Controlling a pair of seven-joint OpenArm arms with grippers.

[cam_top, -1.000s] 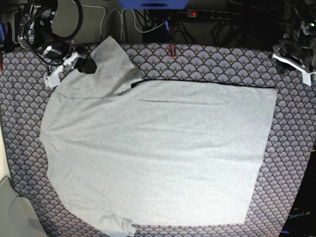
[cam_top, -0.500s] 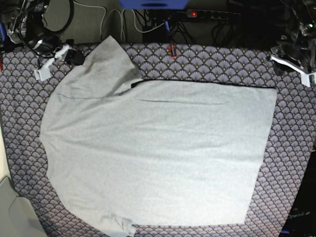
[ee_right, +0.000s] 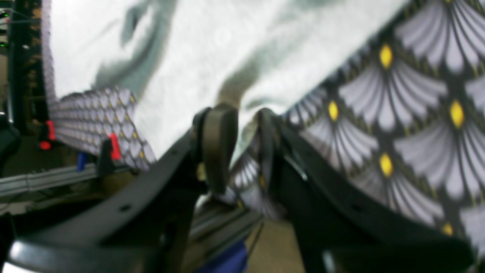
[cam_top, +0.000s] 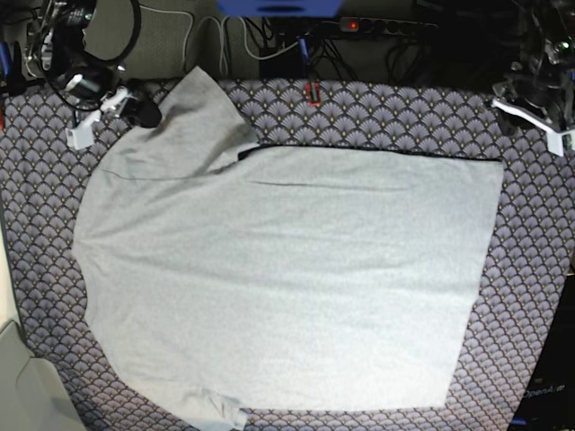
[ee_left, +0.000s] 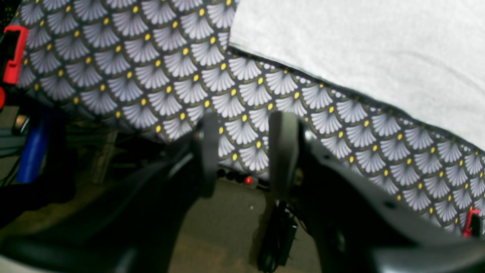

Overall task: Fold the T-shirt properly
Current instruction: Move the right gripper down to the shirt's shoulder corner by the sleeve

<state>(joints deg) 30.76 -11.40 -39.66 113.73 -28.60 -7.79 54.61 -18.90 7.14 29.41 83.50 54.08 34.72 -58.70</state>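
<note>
left gripper: two flat dark fingers, matte black bodies behind the jaws, small round hole on one side | right gripper: dark olive pads, black angular bodies with small holes | base view: white plates at both grippers, black cables behind the right one

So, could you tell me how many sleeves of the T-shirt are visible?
2: upper sleeve at the far-left corner beside the right gripper; lower sleeve at the near edge, partly cropped.

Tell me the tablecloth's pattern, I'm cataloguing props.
Purple-grey fan scales with yellow dots on the tablecloth, clearest in the left wrist view.
</note>
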